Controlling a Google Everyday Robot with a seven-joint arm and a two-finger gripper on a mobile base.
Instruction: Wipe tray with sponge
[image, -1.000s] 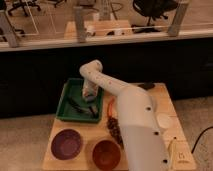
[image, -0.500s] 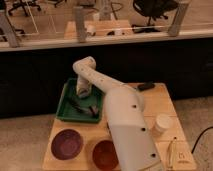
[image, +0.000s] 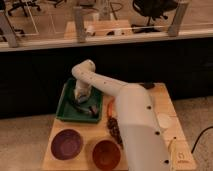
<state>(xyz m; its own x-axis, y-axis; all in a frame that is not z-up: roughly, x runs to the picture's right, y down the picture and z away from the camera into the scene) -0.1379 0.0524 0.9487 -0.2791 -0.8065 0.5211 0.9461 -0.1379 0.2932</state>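
Observation:
The green rectangular tray (image: 67, 107) sits at the back left of the wooden table. My white arm reaches from the lower right over the table and bends down into the tray. My gripper (image: 80, 97) is low inside the tray, near its middle. A pale block that looks like the sponge (image: 80, 93) is at the gripper's tip, against the tray floor. A dark object (image: 89, 109) lies in the tray just in front of the gripper.
A purple bowl (image: 67, 144) and a brown-orange bowl (image: 106, 154) stand at the table's front. A white cup (image: 163, 121) is at the right. A dark patterned thing (image: 115, 130) lies beside the arm. A glass partition runs behind the table.
The arm has swung left across the tray, and the gripper has moved from the tray's right part toward its middle-left.

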